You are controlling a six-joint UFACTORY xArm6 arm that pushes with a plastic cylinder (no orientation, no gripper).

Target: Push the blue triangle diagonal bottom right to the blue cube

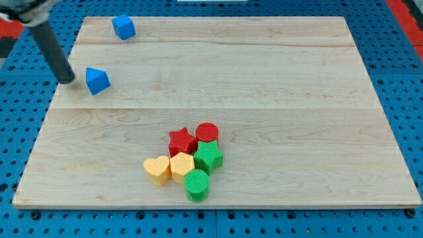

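The blue triangle lies on the wooden board at the view's left. The blue cube sits near the board's top left, above and a little right of the triangle. My tip ends the dark rod that comes down from the view's top left corner. The tip rests just left of the blue triangle, with a small gap between them.
A tight cluster sits at the board's lower middle: a red star, a red cylinder, a green star, a yellow heart, a yellow hexagon and a green cylinder. The board's left edge runs near my tip.
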